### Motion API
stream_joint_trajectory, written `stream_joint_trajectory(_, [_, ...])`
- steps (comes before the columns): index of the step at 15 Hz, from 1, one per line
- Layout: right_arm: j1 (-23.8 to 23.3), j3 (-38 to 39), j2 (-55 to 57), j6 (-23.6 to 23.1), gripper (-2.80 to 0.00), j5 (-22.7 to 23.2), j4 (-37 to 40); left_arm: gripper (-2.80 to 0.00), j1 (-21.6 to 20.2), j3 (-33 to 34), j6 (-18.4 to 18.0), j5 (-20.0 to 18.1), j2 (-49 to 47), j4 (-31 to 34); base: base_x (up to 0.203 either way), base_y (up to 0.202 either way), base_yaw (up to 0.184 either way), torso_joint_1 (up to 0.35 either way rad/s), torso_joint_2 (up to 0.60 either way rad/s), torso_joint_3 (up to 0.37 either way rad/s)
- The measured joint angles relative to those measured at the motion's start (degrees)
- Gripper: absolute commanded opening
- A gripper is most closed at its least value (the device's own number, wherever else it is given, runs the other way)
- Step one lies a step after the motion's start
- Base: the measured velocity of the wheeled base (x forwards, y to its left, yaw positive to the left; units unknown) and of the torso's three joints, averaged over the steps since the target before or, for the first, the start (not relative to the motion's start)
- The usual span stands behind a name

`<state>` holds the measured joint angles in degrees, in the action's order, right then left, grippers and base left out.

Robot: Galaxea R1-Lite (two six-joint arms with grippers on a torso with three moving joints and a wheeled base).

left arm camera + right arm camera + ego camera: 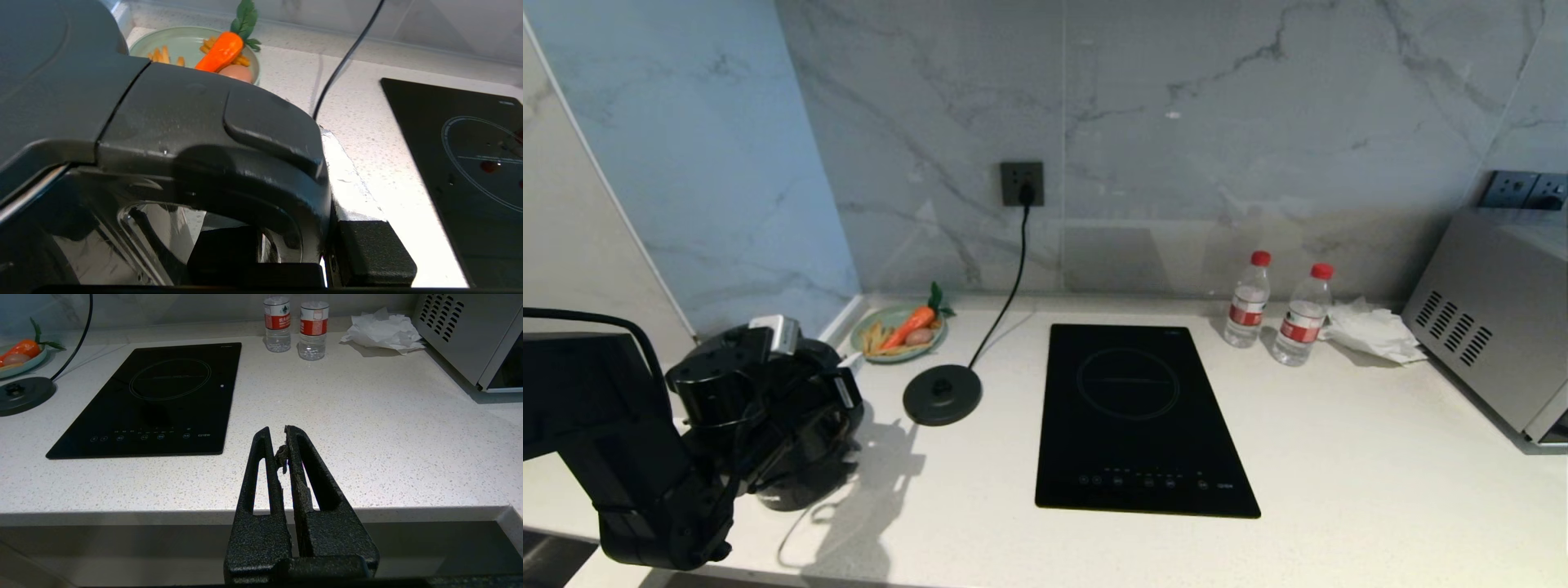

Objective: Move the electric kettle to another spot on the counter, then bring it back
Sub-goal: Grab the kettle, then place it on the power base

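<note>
A: Where's the electric kettle [796, 457]?
B: At eight o'clock near the desk's [1339, 457] front edge, off its base disc [942, 394]. The left hand [327, 253] is clamped on its handle [253, 163].
A: And the right hand [278, 451]?
B: Parked, fingers together, empty. Farther back at twelve, the hob [1139, 416]; bottles [1248, 300] at one.

Home kitchen: speckled stone counter [1339, 457], inset induction hob [1139, 416], marble wall [1176, 122], microwave [1494, 327].
</note>
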<state>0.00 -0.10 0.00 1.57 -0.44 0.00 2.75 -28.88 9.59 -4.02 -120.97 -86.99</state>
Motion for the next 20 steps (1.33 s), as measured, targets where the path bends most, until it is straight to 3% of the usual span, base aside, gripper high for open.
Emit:
stream_joint_trajectory(14, [0.0,0.0,0.0,0.0,-2.8,0.0,0.0,-2.8,3.4,-0.1,-0.2,1.6,6.0,0.7,0.0,0.0,0.0,0.0,0.0,0.0])
stream_joint_trajectory(20, [0.0,0.0,0.0,0.0,-2.8,0.0,0.0,-2.8,8.2,-0.7,-0.7,4.6,7.0,1.0,0.0,0.0,0.0,0.0,0.0,0.0])
